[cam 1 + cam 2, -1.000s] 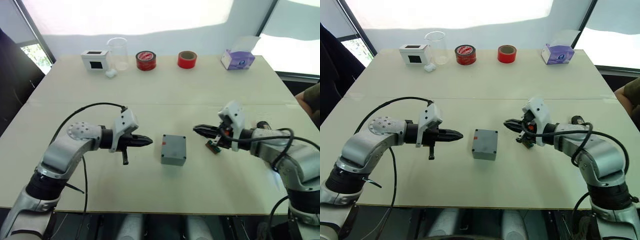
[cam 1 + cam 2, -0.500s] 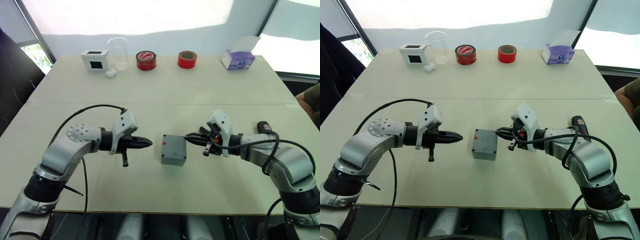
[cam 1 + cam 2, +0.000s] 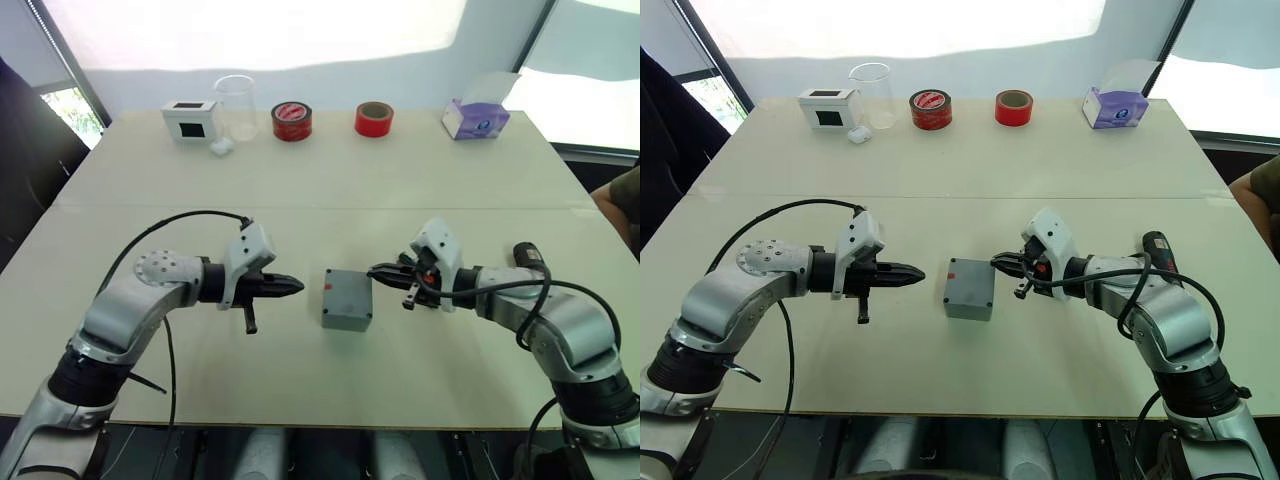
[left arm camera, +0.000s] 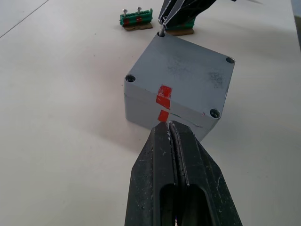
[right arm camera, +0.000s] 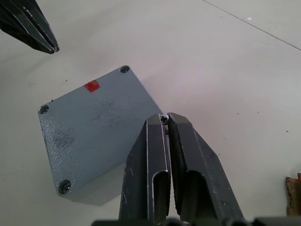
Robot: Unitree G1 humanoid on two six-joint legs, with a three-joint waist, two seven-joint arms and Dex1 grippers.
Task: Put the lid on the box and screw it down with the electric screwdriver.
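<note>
Lid [image 4: 188, 75] sits on the box [image 4: 155, 115], mid tabletop [image 3: 330, 190], between the two arms. Seam between them visible in left wrist view; a red mark [image 4: 163, 96] crosses it, one patch on lid edge, one on box wall. Screw heads show in 3 lid corners in left wrist view; the 4th corner is under the right pincer tips, can't tell if a screw is seated there.

Right pincer [image 5: 164, 118] at the lid's corner on the robot's right/far side, fingers nearly together, pinching a small screw [image 5: 163, 118] at the very tips; the screw's head shows, shank sticking out below the fingertips toward the corner hole. Whether the screw touches the lid: can't tell.

Left pincer [image 4: 168, 127] closed, nothing in it, tips pointing at the box's red-marked side, just short of it, not touching.

Electric screwdriver [image 3: 1160, 250] lies on tabletop by the right forearm, mostly hidden behind arm + cable; only dark top end visible. Green-brown strips [image 4: 136, 19] on tabletop beyond the box, one partly covered by the right pincer.

Far edge of tabletop: white box w/ black window [image 3: 190, 120], clear beaker [image 3: 236, 105], small white object [image 3: 221, 147] beside it (too small to identify), 2 red tape rolls [image 3: 292, 121], purple tissue box [image 3: 474, 118]. A person's arm [image 3: 622, 200], cut off at right edge.
</note>
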